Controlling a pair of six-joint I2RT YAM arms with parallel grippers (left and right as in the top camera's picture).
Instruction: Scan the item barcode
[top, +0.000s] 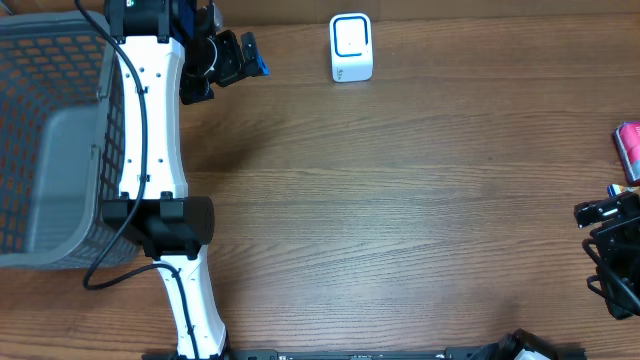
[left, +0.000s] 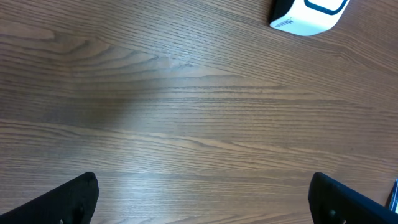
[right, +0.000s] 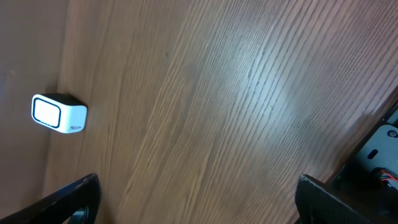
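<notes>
Partly cropped pink item (top: 629, 150), long axis perhaps near-far

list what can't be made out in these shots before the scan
- Pink item, overhead: cut off by the right edge, and no barcode shows.
- Basket, overhead: the inside is partly cut off by the left edge and partly covered by the left arm.
- Scanner, left wrist view: cropped by the top edge, and its lettering is too small to read.

Left claw (left: 202, 202) and right claw (right: 199, 202) gape empty.
</notes>
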